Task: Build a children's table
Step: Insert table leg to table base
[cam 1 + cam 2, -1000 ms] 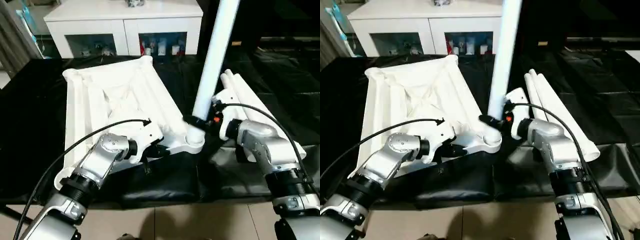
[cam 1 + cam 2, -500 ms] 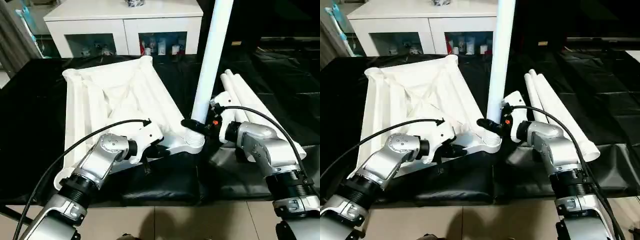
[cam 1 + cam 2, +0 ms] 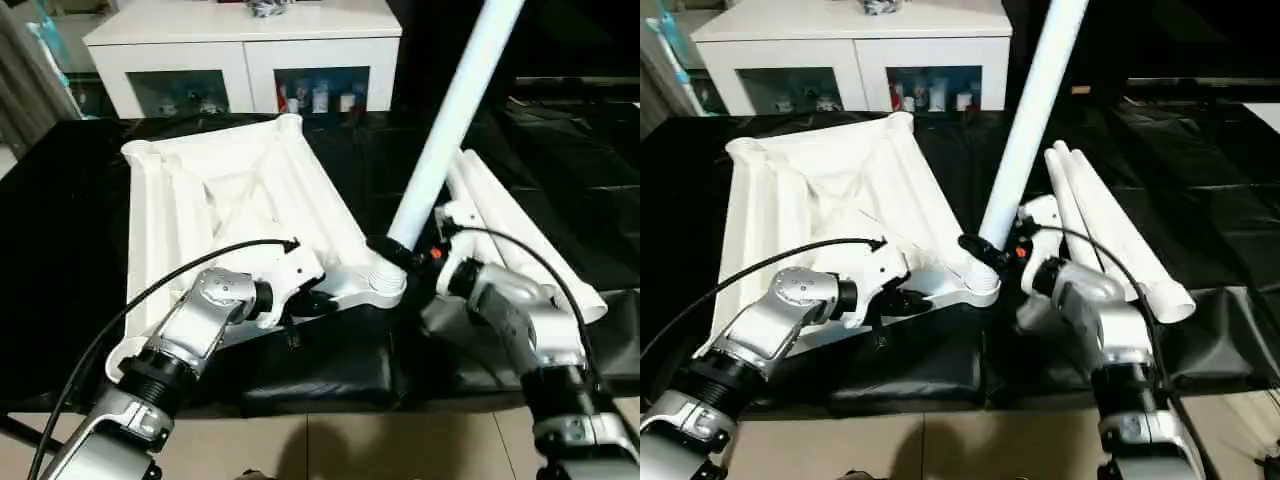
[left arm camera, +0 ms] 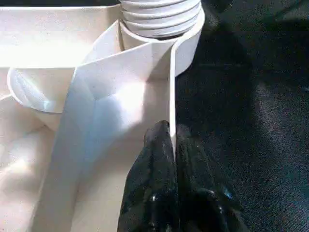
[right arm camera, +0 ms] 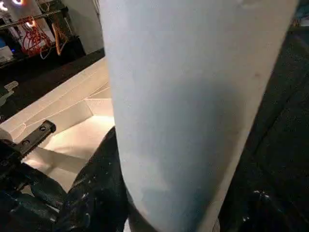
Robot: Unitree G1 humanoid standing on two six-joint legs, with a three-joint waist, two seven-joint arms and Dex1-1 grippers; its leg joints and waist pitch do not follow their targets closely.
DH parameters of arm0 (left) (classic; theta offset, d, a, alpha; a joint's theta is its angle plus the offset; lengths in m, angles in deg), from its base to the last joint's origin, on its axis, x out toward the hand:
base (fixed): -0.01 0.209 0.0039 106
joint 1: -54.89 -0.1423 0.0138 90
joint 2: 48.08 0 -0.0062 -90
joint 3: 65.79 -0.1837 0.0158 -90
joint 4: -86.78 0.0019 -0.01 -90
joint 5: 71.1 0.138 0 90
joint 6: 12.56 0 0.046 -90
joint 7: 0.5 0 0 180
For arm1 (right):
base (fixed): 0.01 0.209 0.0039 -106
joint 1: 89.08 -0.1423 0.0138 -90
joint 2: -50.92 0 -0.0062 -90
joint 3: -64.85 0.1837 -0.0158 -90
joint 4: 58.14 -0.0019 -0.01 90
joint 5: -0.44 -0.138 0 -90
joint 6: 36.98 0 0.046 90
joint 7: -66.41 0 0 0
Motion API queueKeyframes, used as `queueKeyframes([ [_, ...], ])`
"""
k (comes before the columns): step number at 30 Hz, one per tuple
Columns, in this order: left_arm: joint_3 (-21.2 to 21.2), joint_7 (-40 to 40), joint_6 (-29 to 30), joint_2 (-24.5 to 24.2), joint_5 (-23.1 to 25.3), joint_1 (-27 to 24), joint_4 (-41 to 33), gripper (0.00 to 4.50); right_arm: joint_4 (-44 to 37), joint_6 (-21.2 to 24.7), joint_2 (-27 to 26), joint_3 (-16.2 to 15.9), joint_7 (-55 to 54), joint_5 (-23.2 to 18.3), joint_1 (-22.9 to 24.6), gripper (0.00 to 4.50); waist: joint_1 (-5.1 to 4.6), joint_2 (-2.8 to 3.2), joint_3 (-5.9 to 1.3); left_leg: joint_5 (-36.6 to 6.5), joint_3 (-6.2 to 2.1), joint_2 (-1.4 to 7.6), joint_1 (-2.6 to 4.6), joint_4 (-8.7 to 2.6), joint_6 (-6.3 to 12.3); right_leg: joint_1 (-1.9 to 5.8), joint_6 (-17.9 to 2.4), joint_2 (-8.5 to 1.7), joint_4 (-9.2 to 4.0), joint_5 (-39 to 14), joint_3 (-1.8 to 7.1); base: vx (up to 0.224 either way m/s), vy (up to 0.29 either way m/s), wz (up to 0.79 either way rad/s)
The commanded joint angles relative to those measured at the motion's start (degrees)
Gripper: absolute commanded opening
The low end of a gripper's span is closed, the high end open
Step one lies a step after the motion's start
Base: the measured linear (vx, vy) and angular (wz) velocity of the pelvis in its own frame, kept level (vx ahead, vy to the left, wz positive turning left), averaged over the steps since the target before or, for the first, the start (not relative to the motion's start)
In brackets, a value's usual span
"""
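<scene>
The children's table top [image 3: 220, 190] lies upside down on black cloth, ribbed underside up. My left gripper [image 3: 318, 300] is shut on a thin upright rib [image 4: 172, 87] of the top, just beside the near right corner socket [image 3: 383, 283]. A long white leg [image 3: 450, 110] stands with its threaded end [image 4: 161, 14] in that socket and leans up and to the right. My right gripper [image 3: 400, 250] is shut around the leg's lower part, its black fingers [image 5: 96, 193] on either side of the tube [image 5: 193, 106].
More white legs [image 3: 510, 215] lie side by side on the cloth to the right, behind my right forearm. A white cabinet [image 3: 250, 50] with glass doors stands at the back. The cloth's front edge [image 3: 320, 385] runs just below the table top.
The leg has tipped from nearly upright to leaning right, its foot staying at the socket. My right forearm swung with it. The left gripper kept its hold.
</scene>
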Motion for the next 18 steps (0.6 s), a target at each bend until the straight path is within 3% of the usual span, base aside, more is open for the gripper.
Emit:
queueKeyframes([
  [1, 1.5, -0.1, -0.4, 0.7, -1.5, 1.0, -0.4, 0.00, 0.6, 0.4, -0.5, -1.8, -1.6, 2.4, 4.8, 1.86, -0.10, -0.47, -3.79, -19.3, -1.02, 1.48, 1.52, -5.02, 0.15, 1.91, -10.6, -1.20, -4.83, -17.7, 1.11, 0.000, 0.000, 0.00],
  [3, 1.5, 0.0, -0.4, 0.7, -1.4, 1.1, -0.3, 0.00, -1.1, -0.2, -0.3, -2.6, -2.0, 3.0, 6.3, 1.86, 0.11, -0.59, -3.92, -18.5, -1.04, 1.52, 1.54, -5.04, 0.39, 2.00, -10.5, -1.22, -4.72, -16.8, 1.16, 0.000, 0.000, 0.00],
  [5, 1.3, 0.1, -0.5, 0.7, -1.2, 1.2, -0.2, 0.00, -2.9, -0.2, 0.4, -4.2, -2.5, 4.5, 7.3, 1.86, 0.17, -0.25, -3.89, -18.3, -1.07, 1.50, 1.48, -5.12, 0.38, 2.02, -10.4, -1.10, -4.70, -16.2, 1.11, 0.000, 0.000, 0.00],
  [8, 1.3, 0.0, -0.5, 0.6, -1.0, 1.3, -0.2, 0.00, -4.1, -0.4, 1.5, -6.1, -2.8, 6.7, 7.8, 1.86, 0.07, -0.28, -3.80, -19.6, -1.13, 1.44, 1.43, -5.22, 0.14, 2.05, -10.1, -1.17, -4.84, -18.2, 1.05, 0.000, 0.000, 0.00],
  [10, 1.3, -0.1, -0.2, 0.8, -1.0, 1.3, -0.3, 0.00, -6.5, -0.3, 2.3, -8.1, -2.5, 8.3, 8.7, 1.86, 0.07, -0.76, -3.75, -20.4, -1.09, 1.49, 1.53, -5.25, -0.19, 1.92, -9.4, -1.13, -5.09, -19.9, 1.13, 0.000, 0.000, 0.00],
  [11, 1.4, -0.1, -0.2, 0.8, -1.0, 1.3, -0.3, 0.00, -7.1, -0.1, 2.2, -8.2, -2.6, 8.1, 8.9, 1.86, 0.16, -0.53, -3.79, -20.2, -1.12, 1.50, 1.54, -5.29, -0.15, 1.91, -9.2, -1.19, -5.07, -19.8, 1.20, 0.000, 0.000, 0.00],
  [12, 1.4, -0.1, -0.2, 0.8, -1.0, 1.3, -0.3, 0.00, -7.5, 0.2, 2.1, -8.4, -2.6, 8.0, 9.0, 1.86, 0.09, -0.81, -3.80, -20.0, -1.08, 1.51, 1.50, -5.31, -0.03, 1.89, -9.1, -1.16, -5.08, -19.5, 1.21, 0.000, 0.000, 0.00],
  [18, 1.6, -0.3, -0.4, 0.8, -0.9, 1.3, -0.1, 0.00, -7.0, 2.4, 1.8, -9.9, -2.7, 8.4, 7.6, 1.86, -0.03, -1.04, -3.70, -20.1, -1.16, 1.49, 1.34, -5.37, 0.29, 1.93, -9.0, -1.26, -5.10, -20.7, 1.19, 0.000, 0.000, 0.00],
])
